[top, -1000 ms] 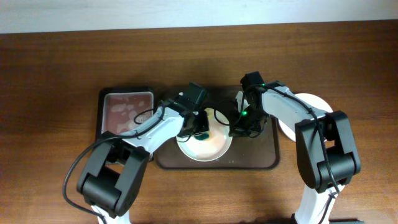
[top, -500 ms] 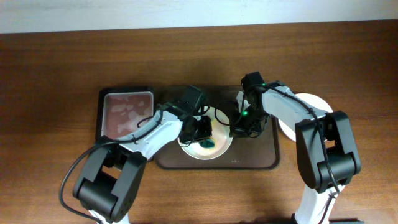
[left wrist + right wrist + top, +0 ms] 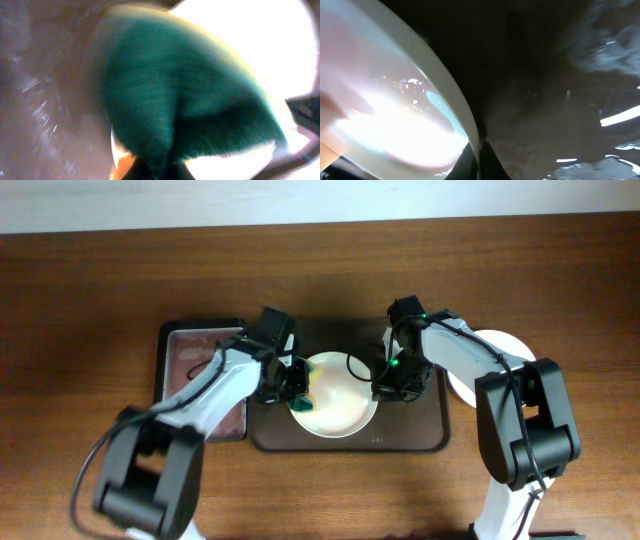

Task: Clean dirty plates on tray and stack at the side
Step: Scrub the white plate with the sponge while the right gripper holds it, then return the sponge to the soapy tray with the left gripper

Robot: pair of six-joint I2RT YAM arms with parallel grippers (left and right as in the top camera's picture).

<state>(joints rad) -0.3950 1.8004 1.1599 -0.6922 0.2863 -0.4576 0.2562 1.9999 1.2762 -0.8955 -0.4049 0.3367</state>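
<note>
One white plate (image 3: 342,402) lies on the dark brown tray (image 3: 420,436). My left gripper (image 3: 290,384) is shut on a green sponge (image 3: 302,403) at the plate's left edge. In the left wrist view the blurred sponge (image 3: 185,95) fills the frame, with the plate (image 3: 260,40) behind it. My right gripper (image 3: 386,386) is shut on the plate's right rim. The right wrist view shows its fingertips (image 3: 481,160) pinching the rim of the plate (image 3: 395,110) over the tray (image 3: 560,100). Another white plate (image 3: 500,348) sits on the table right of the tray, partly under the right arm.
A smaller black-rimmed reddish tray (image 3: 195,360) lies just left of the brown tray, partly under my left arm. The wooden table (image 3: 100,280) runs to a white wall at the back.
My left gripper has swept the sponge from the middle of the plate to its left edge. The right gripper has kept its hold on the rim.
</note>
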